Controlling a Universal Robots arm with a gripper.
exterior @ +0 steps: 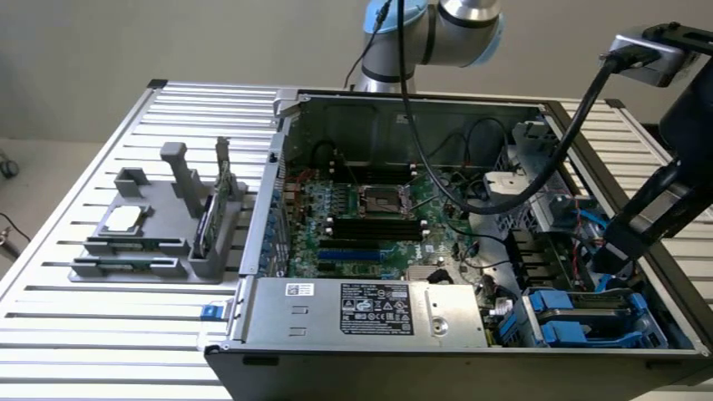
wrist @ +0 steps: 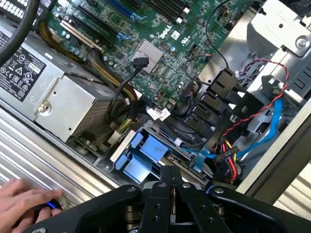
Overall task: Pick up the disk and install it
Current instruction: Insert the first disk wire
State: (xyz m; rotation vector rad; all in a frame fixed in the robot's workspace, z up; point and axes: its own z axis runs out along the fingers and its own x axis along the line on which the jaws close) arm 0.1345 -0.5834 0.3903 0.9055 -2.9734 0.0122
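The disk (exterior: 585, 316) lies flat in the drive bay at the case's corner nearest the camera on the exterior view's right, its blue rails (wrist: 148, 149) showing along its edges. My gripper (exterior: 610, 266) hovers above the case just behind that bay. In the wrist view the gripper (wrist: 171, 171) is shut, its black fingers pressed together with nothing between them. Their tips hang in the air, clear of the disk.
The open computer case (exterior: 256, 251) holds a motherboard (exterior: 368, 209), a silver power supply (exterior: 368, 309) and loose cables (wrist: 228, 145) near the bay. A grey fixture (exterior: 145, 251) on the exterior view's left carries a square chip (exterior: 123, 219). A person's hand (wrist: 24, 196) rests on the slatted table.
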